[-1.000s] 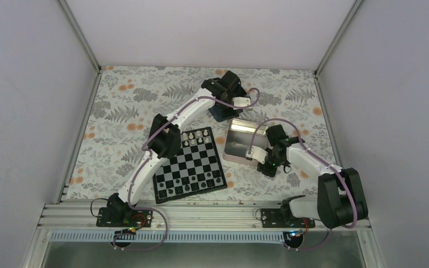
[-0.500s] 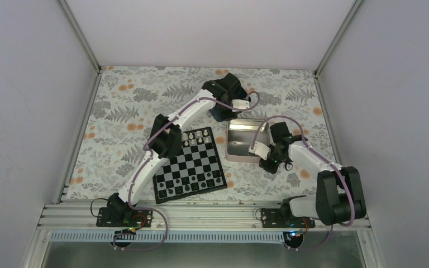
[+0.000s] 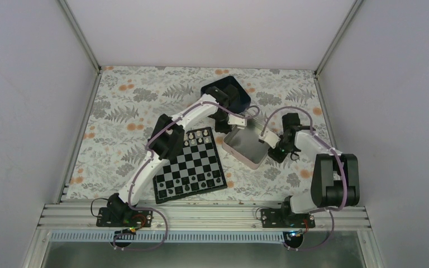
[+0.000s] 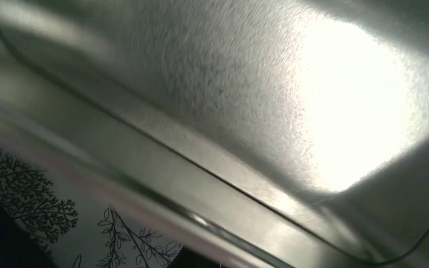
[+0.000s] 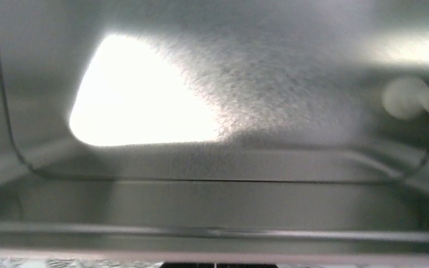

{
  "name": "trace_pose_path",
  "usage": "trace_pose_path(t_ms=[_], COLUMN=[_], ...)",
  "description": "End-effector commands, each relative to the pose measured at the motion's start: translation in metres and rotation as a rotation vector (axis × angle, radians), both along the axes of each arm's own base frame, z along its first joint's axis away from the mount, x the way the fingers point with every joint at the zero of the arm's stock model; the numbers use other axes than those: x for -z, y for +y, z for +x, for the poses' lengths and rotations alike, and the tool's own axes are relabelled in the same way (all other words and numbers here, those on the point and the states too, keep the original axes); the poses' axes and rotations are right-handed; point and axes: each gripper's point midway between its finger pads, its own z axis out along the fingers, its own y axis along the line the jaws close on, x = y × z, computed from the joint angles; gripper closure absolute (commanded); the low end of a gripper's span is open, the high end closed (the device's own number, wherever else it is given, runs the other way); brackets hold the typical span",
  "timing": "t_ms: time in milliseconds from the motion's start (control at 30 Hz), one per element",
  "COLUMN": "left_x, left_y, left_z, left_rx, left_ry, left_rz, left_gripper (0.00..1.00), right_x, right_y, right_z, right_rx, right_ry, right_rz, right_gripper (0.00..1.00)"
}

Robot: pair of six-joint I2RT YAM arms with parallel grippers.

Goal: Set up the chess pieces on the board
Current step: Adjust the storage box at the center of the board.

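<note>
The board (image 3: 190, 164) lies flat left of centre, with cream chess pieces (image 3: 198, 137) on its far rows and more small pieces on its near rows. The silver tin (image 3: 249, 146) sits turned cornerwise right of the board. My right gripper (image 3: 273, 146) is at the tin's right rim, and its fingers are hidden. My left gripper (image 3: 233, 120) is at the tin's far-left corner, and its fingers are hidden too. The tin's inside fills the left wrist view (image 4: 212, 84) and the right wrist view (image 5: 229, 156). One cream piece (image 5: 410, 97) lies inside the tin by its wall.
A dark blue square box (image 3: 230, 91) stands behind the left gripper. Floral cloth (image 3: 123, 111) covers the table. Grey walls close in the left, far and right sides. A metal rail (image 3: 201, 215) runs along the near edge by the arm bases.
The tin has turned cornerwise roughly in place with the right gripper at its rim. The left gripper has come down from over the blue box to the tin's far-left corner.
</note>
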Motion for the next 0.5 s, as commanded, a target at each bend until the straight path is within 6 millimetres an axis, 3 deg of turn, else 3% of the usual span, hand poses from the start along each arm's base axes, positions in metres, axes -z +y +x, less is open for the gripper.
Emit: trace_pose_path(t_ms=[0, 233, 467], left_x=[-0.017, -0.018, -0.023], left_y=[-0.013, -0.015, -0.020], left_z=[-0.049, -0.083, -0.111], left_rx=[0.105, 0.163, 0.225], left_ry=[0.064, 0.108, 0.130], left_rz=[0.003, 0.040, 0.064], left_gripper=[0.98, 0.98, 0.98], right_x=[-0.017, -0.022, -0.014], right_y=[-0.016, -0.034, -0.033], right_z=[0.048, 0.087, 0.112], right_rx=[0.022, 0.058, 0.041], right_ry=[-0.119, -0.132, -0.111], right_rz=[-0.009, 0.008, 0.042], right_gripper=[0.96, 0.96, 0.96])
